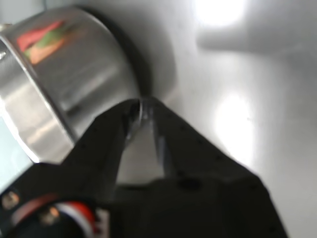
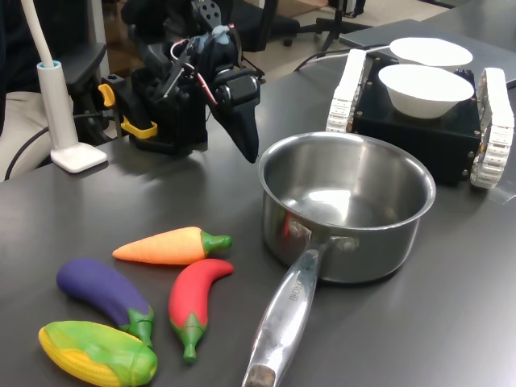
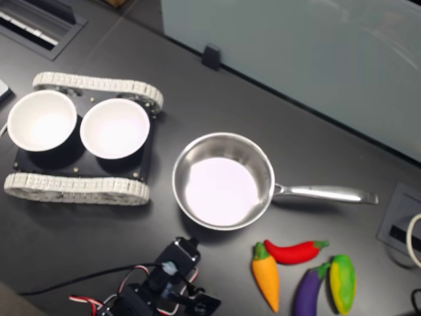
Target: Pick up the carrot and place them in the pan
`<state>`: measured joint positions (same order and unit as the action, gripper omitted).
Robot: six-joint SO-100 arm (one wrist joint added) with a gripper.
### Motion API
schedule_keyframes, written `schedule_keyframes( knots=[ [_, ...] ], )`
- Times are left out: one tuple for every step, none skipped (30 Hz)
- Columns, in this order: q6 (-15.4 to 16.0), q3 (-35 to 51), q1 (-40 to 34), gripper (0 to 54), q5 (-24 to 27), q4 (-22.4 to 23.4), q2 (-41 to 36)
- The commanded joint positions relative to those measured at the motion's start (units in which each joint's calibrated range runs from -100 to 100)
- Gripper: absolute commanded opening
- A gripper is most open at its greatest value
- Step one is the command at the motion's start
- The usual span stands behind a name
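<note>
Well apart from the closed jaws lies the carrot [image 2: 169, 246].

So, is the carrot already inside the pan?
No, in the first exterior view the carrot lies on the table beside the red chili pepper, and the pan is empty.

Orange tapered soft toy carrot [image 2: 165, 246] with short green stem end lies flat on the dark worktop [image 2: 419, 322], untouched, stem pointing toward the pan in the first exterior view; also seen in the second exterior view [image 3: 266, 280]. Shiny round deep stainless-steel saucepan [image 2: 403, 234] stands upright and empty, near the carrot but apart from it. Its long steel handle [image 3: 322, 193] points to the second exterior view's right. Pan wall shows blurred in the wrist view [image 1: 74, 84].
</note>
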<state>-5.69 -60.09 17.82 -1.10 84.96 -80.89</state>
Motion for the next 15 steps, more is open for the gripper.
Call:
schedule_keyframes(
  knots=[
    [0.9, 7.5, 4.5, 0.1, -0.5, -0.3, 3.5],
    [1.1, 8.1, 5.3, 0.1, -0.4, -0.4, 4.1],
    [1.3, 8.5, 6.0, 0.1, -0.4, -0.4, 4.6],
    [1.4, 9.2, 6.5, 0.1, -0.3, -0.3, 5.0],
    [1.4, 9.9, 6.9, 0.1, -0.3, -0.1, 5.4],
    [1.4, 10.6, 7.6, 0.1, -0.3, 0.0, 5.9],
    [1.4, 11.5, 8.4, 0.1, -0.3, 0.2, 6.7],
    [1.4, 12.2, 9.2, 0.1, -0.3, 0.3, 7.1],
    [1.4, 13.0, 10.4, 0.1, -0.4, 0.3, 7.6],
    [1.5, 13.9, 11.4, 0.1, -0.5, 0.3, 8.4],
    [1.5, 15.1, 12.3, 0.1, -0.7, 0.3, 9.5],
    [1.6, 16.2, 13.1, 0.1, -0.7, 0.3, 10.7],
    [1.6, 17.2, 13.8, 0.1, -0.8, 0.2, 11.9],
    [1.6, 18.2, 14.2, 0.1, -0.8, 0.1, 13.0],
    [1.6, 19.2, 15.0, 0.1, -0.8, 0.1, 14.0]
  ],
)
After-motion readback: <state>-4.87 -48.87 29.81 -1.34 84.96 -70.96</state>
